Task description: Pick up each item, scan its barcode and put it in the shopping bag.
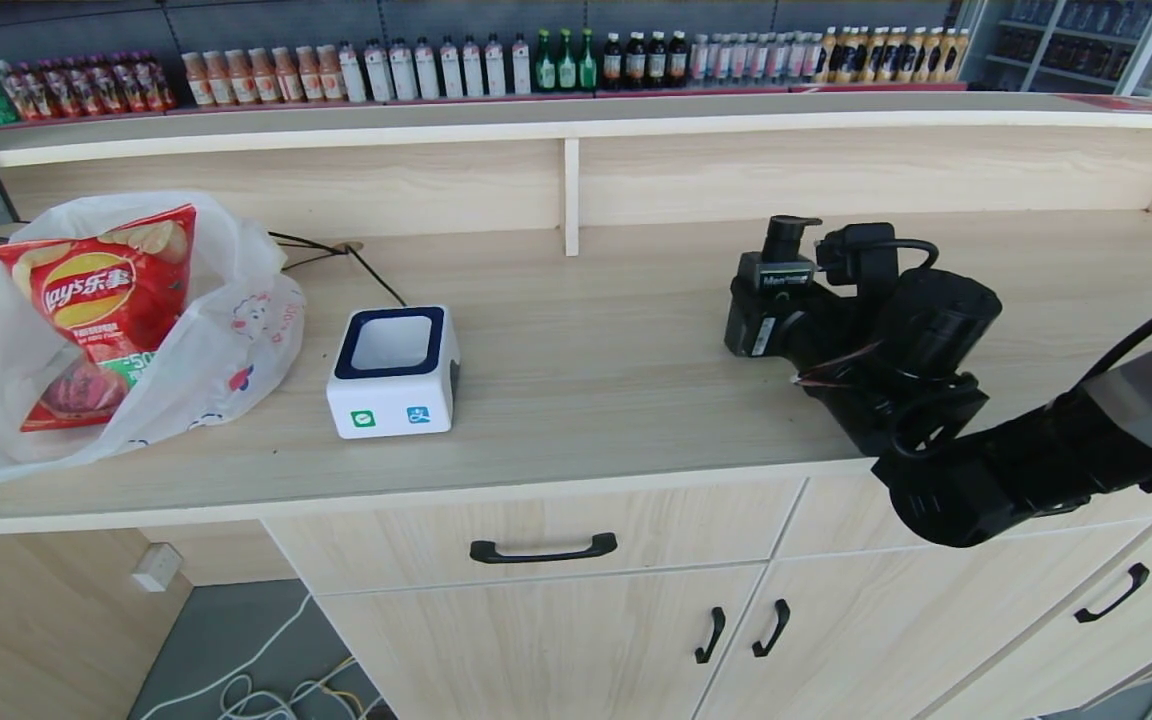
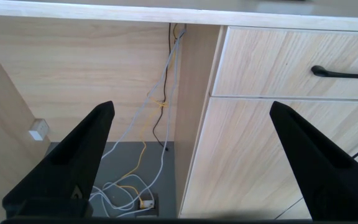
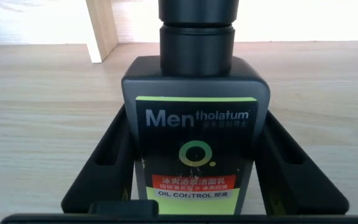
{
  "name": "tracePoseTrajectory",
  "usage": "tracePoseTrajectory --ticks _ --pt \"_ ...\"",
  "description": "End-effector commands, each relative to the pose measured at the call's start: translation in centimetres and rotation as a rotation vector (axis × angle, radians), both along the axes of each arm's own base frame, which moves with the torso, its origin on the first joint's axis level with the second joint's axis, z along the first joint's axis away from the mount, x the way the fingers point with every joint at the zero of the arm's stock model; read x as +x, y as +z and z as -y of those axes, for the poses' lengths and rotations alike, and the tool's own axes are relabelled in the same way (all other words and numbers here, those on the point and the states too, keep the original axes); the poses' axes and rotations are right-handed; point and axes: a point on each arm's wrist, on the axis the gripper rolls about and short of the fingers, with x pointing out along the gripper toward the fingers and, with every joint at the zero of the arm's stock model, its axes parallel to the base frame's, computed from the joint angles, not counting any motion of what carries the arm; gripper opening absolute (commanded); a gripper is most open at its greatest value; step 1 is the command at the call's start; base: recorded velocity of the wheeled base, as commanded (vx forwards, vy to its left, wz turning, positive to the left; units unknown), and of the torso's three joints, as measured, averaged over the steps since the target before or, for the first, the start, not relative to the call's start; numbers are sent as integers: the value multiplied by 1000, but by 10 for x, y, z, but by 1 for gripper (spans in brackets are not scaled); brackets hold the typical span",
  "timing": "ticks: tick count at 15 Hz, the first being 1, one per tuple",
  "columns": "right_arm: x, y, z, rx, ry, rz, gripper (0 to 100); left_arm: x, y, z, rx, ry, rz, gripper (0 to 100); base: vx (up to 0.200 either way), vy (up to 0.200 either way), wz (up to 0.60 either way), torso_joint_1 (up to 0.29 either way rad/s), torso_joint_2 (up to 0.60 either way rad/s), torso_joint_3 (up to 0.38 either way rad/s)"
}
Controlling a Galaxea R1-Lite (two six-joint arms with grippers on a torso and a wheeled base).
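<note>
A black flat bottle [image 1: 771, 285] with a round black cap stands upright over the right part of the wooden counter [image 1: 586, 370]. My right gripper [image 1: 778, 318] is closing on it. In the right wrist view the bottle [image 3: 196, 124] sits between the two black fingers [image 3: 101, 171], label towards the camera. The white scanner [image 1: 394, 372] with a dark blue rim sits left of centre. Further left lies the white plastic shopping bag [image 1: 236, 340] with a red chip packet [image 1: 101, 300] inside. My left gripper [image 2: 191, 162] is held open in front of the counter edge, facing the cabinet front.
A cable [image 1: 376, 275] runs from the scanner to the back of the counter. A raised shelf with an upright divider [image 1: 570, 195] backs the counter, with rows of drink bottles [image 1: 576, 60] behind it. Drawers with black handles [image 1: 542, 550] lie below. Loose cables [image 2: 135, 186] trail on the floor.
</note>
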Motion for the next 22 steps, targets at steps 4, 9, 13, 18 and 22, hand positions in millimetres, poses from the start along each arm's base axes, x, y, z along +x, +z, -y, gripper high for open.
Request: tracePoseTrajectory --ticks 4,9,13,18,22 --pt "-2 5 2 5 1 11 0 0 0 0 0 0 0 100 0 0 0 0 0 0" --pt "-8 9 5 4 15 15 0 0 0 0 0 1 0 100 0 0 0 0 0 0" --pt "-18 16 8 10 32 24 0 0 0 0 0 0 0 100 0 0 0 0 0 0" --pt "-46 36 18 38 226 55 0 0 0 0 0 0 0 100 0 0 0 0 0 0" --pt "-51 43 22 80 469 116 0 0 0 0 0 1 0 100 0 0 0 0 0 0"
